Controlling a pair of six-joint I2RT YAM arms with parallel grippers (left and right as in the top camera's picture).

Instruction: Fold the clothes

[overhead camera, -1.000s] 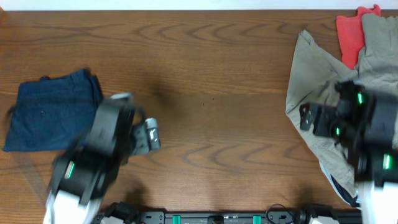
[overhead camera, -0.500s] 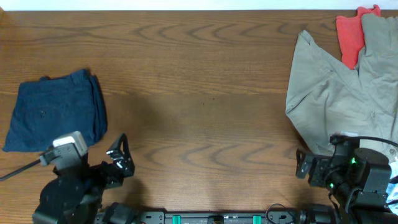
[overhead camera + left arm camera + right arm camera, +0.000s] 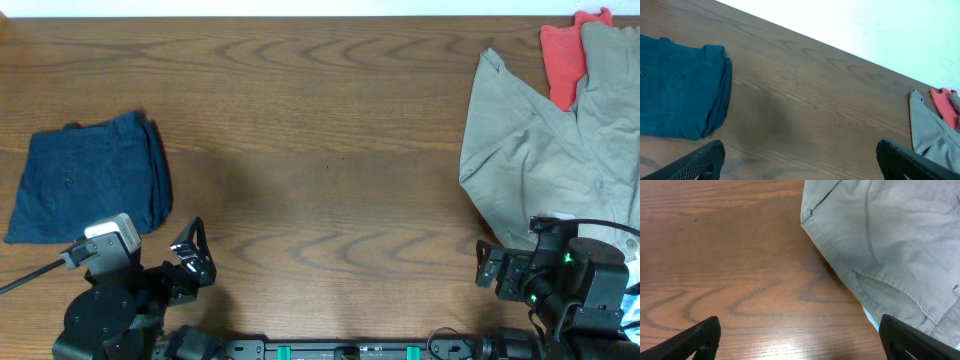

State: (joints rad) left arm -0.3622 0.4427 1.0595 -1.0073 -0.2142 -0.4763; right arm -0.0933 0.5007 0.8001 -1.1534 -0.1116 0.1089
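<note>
Toward the left end of the table (image 3: 330, 120) the navy shorts (image 3: 88, 187) lie folded, while the left gripper (image 3: 190, 262) and right gripper (image 3: 490, 268) hang at its near edge, wide open and empty, but folding isn't done and a fresh grasp is called for on the unfolded clothes at the right.

We'd call this a robot lab or test bench, not a home. What we go by: a bare wood-grain table (image 3: 330, 120) against a plain white wall (image 3: 865, 30); the left arm (image 3: 105, 320) and the right arm (image 3: 575, 290), black machines at the near edge; a black rail (image 3: 350, 351) with green clips between them; a loose cable (image 3: 35, 273). Blue shorts (image 3: 85, 185), a beige garment (image 3: 530, 140) and a red cloth (image 3: 565, 55) lie on the wood.
</note>
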